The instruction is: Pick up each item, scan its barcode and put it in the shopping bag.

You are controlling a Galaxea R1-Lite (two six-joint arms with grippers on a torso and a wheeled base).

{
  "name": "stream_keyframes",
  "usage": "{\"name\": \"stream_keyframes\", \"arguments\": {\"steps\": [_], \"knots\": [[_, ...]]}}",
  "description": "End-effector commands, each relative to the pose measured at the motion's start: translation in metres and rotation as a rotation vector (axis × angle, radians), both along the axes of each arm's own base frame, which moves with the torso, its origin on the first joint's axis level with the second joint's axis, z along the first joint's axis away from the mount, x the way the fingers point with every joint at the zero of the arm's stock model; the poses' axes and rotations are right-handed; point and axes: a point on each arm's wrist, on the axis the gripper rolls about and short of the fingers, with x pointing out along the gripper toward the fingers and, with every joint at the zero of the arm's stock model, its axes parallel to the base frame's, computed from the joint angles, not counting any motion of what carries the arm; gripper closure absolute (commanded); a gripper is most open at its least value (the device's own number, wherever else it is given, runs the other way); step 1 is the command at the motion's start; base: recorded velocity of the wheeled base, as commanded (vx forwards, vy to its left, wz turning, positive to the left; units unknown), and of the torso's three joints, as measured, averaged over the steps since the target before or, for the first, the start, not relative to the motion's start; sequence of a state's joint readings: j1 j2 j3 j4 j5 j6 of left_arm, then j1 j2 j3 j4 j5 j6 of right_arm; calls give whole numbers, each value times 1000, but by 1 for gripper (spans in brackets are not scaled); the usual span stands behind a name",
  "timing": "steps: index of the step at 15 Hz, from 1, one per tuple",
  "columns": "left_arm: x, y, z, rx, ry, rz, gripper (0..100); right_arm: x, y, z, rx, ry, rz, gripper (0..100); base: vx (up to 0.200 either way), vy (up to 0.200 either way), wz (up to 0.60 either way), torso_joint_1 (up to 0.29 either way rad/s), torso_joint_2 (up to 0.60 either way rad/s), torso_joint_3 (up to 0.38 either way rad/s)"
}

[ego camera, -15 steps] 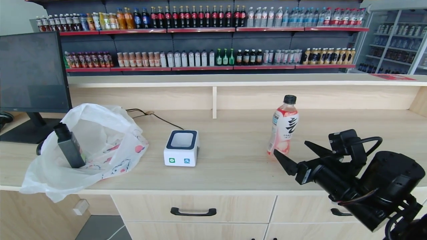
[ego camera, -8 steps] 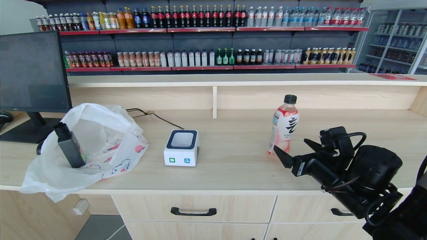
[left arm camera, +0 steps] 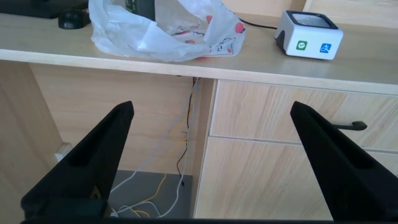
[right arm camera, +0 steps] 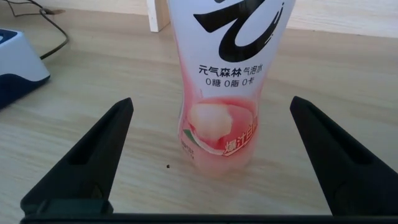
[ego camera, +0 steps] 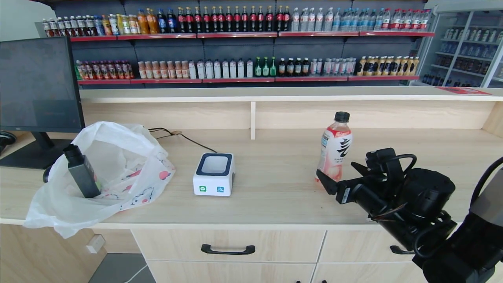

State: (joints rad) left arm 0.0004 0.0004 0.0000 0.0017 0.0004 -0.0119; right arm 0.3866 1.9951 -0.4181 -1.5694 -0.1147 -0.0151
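Note:
A pink drink bottle [ego camera: 335, 145] with a black cap stands upright on the right of the wooden counter [ego camera: 275, 196]. My right gripper [ego camera: 335, 169] is open at the bottle's base, one finger on either side of the bottle [right arm camera: 224, 87], not touching it. The white barcode scanner [ego camera: 214, 174] sits mid-counter. A white shopping bag [ego camera: 118, 165] lies open at the left with a dark grey item [ego camera: 80, 171] standing in it. My left gripper [left arm camera: 211, 106] is open and holds nothing, in front of the counter, a little above the height of its top.
A dark monitor [ego camera: 39, 86] stands at the far left behind the bag. A black cable [ego camera: 180, 137] runs from the scanner to the back. A raised ledge with a divider [ego camera: 252, 120] bounds the counter's rear. Drawers with a black handle [ego camera: 228, 249] lie below.
My right gripper has moved left and forward toward the bottle, so its fingers now flank the base. The bottle, scanner and bag have not moved.

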Motion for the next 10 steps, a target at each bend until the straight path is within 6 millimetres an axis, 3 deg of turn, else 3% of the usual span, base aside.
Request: {"name": "stream_keyframes", "arguments": {"steps": [1,10], "knots": [[0,0,0,0,-2,-1,0,3,1,1,3,-9,0,0,0,0,0,0,0,0],[0,0,0,0,-1,1,0,34,13,-10,11,-32,-2,0,0,0,0,0,0,0]]}}
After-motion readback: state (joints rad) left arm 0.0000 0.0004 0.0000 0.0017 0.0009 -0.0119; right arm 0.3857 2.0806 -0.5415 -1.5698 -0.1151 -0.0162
